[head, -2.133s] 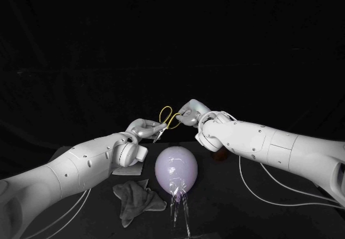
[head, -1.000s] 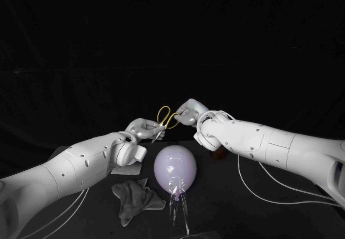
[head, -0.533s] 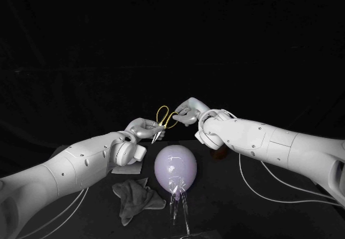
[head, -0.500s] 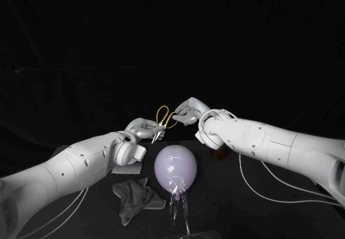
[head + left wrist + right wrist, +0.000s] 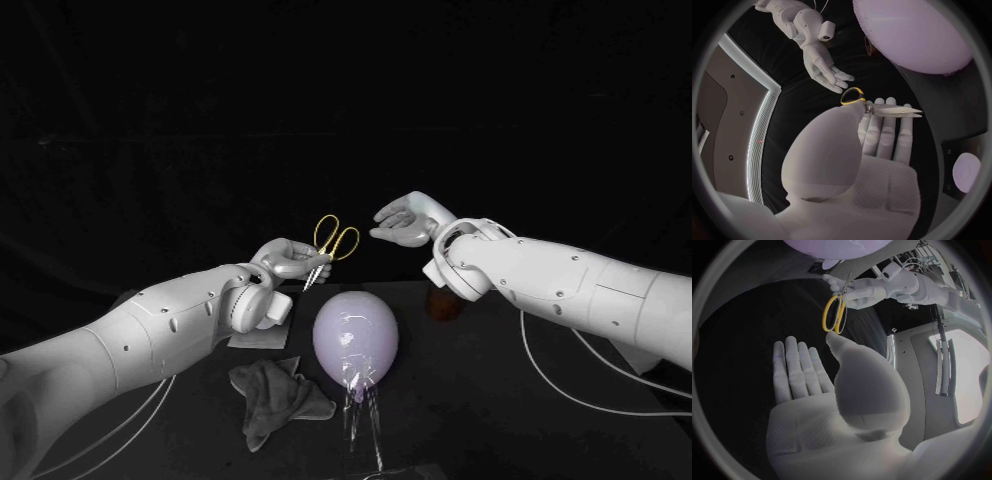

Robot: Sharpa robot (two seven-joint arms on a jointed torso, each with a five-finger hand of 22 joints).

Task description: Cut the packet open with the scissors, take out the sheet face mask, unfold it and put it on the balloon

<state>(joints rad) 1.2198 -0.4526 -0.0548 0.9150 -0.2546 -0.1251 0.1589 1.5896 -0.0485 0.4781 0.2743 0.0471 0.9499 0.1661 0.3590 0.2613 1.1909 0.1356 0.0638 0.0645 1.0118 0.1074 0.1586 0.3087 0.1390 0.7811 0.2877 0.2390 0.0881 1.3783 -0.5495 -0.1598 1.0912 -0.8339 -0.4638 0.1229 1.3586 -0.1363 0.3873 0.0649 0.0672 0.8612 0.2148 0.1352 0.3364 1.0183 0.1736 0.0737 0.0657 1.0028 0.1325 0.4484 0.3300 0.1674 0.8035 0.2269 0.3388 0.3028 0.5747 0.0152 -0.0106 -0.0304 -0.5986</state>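
My left hand (image 5: 293, 262) grips the scissors (image 5: 329, 245) by the closed blades, with the yellow handle loops sticking up and to the right. In the left wrist view the scissors (image 5: 895, 111) lie across the fingers of the left hand (image 5: 854, 170). My right hand (image 5: 408, 222) hovers open a short way right of the loops, touching nothing. The right wrist view shows the right hand (image 5: 801, 375) with flat spread fingers facing the scissors (image 5: 834, 314). The pale lilac balloon (image 5: 355, 335) lies on the table below both hands.
A crumpled grey cloth (image 5: 274, 400) lies left of the balloon's near end. Clear film (image 5: 361, 430) trails from that end toward the table's front. A pale flat piece (image 5: 260, 341) sits under my left forearm. A small brown object (image 5: 444, 306) stands right of the balloon.
My right hand has let go of the yellow loops and drawn off to the right, fingers opening. The left hand still holds the scissors in the same place.
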